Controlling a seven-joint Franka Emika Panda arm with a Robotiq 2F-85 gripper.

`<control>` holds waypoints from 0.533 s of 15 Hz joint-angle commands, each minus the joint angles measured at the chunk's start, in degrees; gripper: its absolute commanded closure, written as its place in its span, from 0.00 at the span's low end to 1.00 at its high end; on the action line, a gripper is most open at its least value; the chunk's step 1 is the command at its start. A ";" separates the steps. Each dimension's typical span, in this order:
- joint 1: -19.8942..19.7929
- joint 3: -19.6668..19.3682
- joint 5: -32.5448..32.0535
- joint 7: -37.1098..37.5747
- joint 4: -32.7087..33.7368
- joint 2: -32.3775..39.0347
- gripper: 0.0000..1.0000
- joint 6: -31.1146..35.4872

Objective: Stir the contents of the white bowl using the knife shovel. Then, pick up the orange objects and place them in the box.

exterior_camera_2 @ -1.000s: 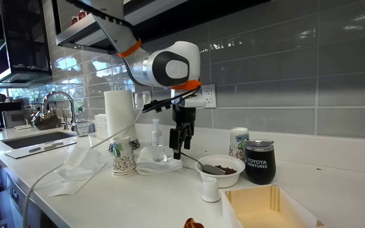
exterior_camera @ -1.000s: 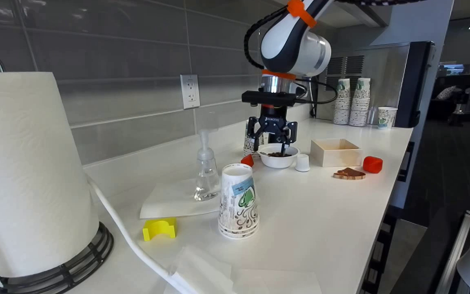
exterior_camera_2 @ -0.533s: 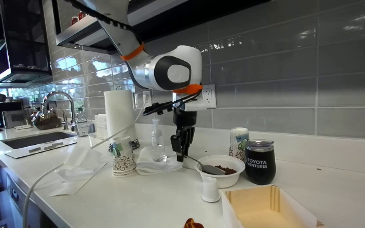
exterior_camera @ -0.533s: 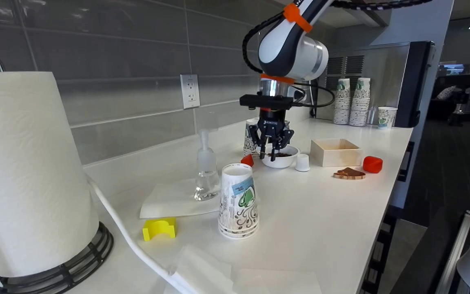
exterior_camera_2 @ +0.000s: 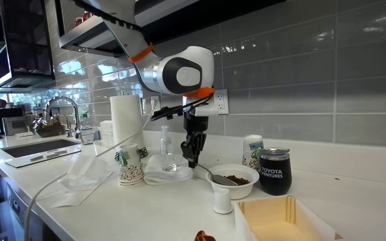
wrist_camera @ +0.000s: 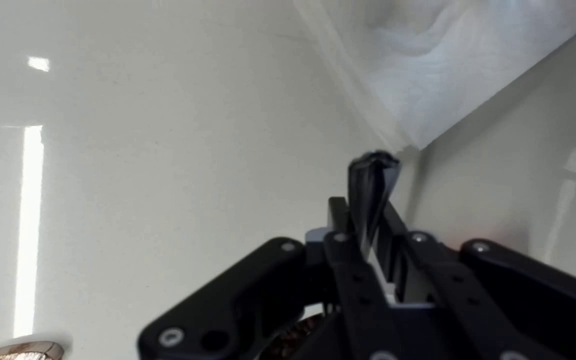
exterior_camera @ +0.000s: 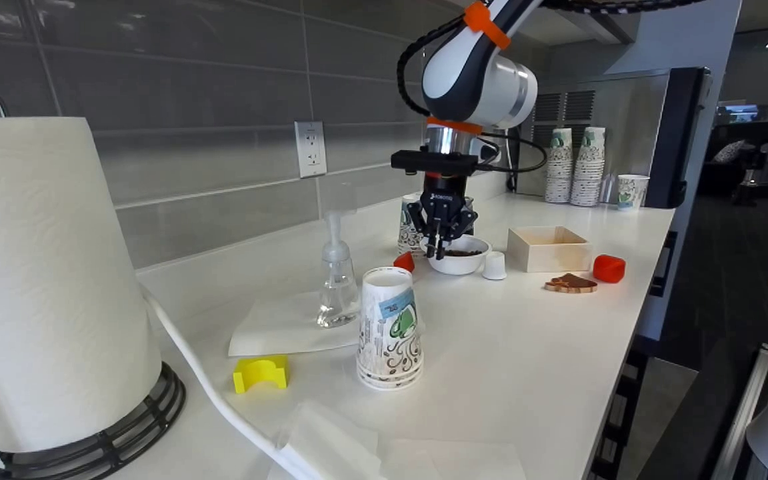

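Observation:
My gripper is shut on the handle of the knife shovel, just outside the white bowl. The shovel's grey blade lies inside the bowl, against dark reddish-brown contents. In the wrist view, the handle's end pokes out from between the fingertips. The bowl is mostly covered there by the gripper. Two orange objects show in an exterior view: an orange-red lump near the counter's edge, and another left of the bowl. The wooden box stands beyond a small white cup, with its top uncovered.
A small upturned white cup stands between bowl and box. Behind the bowl are a black tumbler and a paper cup stack. A flat brown piece lies before the box. A soap dispenser and more cups stand nearer.
My gripper has come down slightly over the shovel's handle, and its fingers have gone from wide apart to shut on it. The blade has shifted a little in the bowl.

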 commanded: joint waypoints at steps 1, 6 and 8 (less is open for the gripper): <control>0.18 -0.95 4.86 -3.31 0.02 -3.91 0.96 -2.71; -1.56 -4.01 14.65 -13.42 2.05 -7.32 0.96 -9.30; -2.42 -5.95 17.98 -18.18 4.18 -6.54 0.96 -13.21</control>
